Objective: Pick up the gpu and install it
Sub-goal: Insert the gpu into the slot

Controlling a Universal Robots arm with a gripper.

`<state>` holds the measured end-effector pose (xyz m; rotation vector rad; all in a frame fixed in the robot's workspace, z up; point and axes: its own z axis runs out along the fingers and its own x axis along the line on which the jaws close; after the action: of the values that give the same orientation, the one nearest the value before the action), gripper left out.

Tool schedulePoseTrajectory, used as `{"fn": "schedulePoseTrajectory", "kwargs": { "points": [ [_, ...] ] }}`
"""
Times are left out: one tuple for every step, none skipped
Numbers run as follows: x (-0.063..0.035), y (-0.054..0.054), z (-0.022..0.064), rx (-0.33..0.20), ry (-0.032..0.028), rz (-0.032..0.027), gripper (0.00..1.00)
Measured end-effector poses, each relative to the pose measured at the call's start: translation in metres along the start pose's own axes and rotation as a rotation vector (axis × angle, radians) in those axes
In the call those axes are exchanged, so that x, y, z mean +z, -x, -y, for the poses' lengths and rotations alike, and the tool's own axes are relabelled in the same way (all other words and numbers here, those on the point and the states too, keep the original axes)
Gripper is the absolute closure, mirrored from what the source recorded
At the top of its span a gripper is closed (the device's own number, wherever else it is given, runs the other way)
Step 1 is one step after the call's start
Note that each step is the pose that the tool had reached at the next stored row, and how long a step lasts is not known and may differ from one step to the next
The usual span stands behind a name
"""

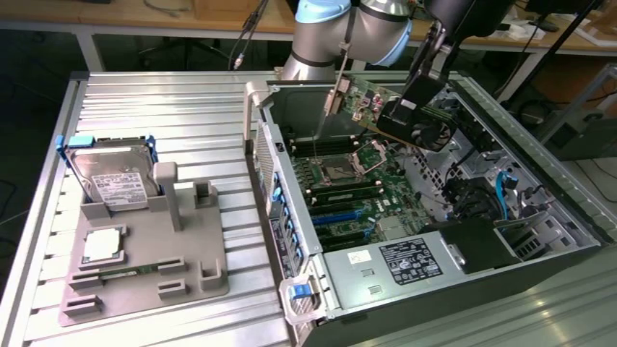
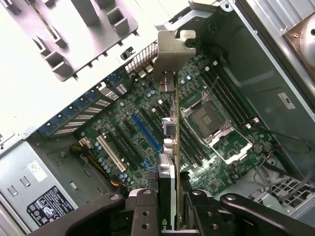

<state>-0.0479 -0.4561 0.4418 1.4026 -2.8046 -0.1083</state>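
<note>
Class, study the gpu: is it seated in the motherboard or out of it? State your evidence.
Out. The claw holds the gpu above the motherboard, clear of its slots.

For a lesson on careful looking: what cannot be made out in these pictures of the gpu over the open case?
1. Wrist view: gpu edge-on, faces hidden; the gripper covers its held end.
2. Exterior view: arm cut off by the upper edge.
3. Exterior view: power supply label print too small to read.
</note>
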Motion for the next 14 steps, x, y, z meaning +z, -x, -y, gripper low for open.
{"fn": "schedulePoseTrajectory", "kwargs": {
  "points": [
    [0.0000, 0.0000, 0.0000, -0.001, 0.0000, -0.0001, 0.73],
    [0.0000, 0.0000, 0.0000, -0.002, 0.0000, -0.0001, 0.73],
    [0.0000, 0.0000, 0.0000, -0.003, 0.0000, -0.0002, 0.73],
    [0.0000, 0.0000, 0.0000, -0.004, 0.0001, -0.0002, 0.73],
    [0.0000, 0.0000, 0.0000, -0.005, 0.0001, -0.0003, 0.73],
    [0.0000, 0.0000, 0.0000, -0.006, 0.0001, -0.0004, 0.73],
    [0.0000, 0.0000, 0.0000, -0.007, 0.0001, -0.0004, 0.73],
    [0.0000, 0.0000, 0.0000, -0.008, 0.0002, -0.0005, 0.73],
    [0.0000, 0.0000, 0.0000, -0.008, 0.0002, -0.0005, 0.73],
    [0.0000, 0.0000, 0.0000, -0.009, 0.0002, -0.0006, 0.73],
    [0.0000, 0.0000, 0.0000, -0.010, 0.0002, -0.0007, 0.73],
    [0.0000, 0.0000, 0.0000, -0.011, 0.0003, -0.0007, 0.73],
    [0.0000, 0.0000, 0.0000, -0.012, 0.0003, -0.0008, 0.73],
    [0.0000, 0.0000, 0.0000, -0.014, 0.0003, -0.0008, 0.73]
  ]
}}
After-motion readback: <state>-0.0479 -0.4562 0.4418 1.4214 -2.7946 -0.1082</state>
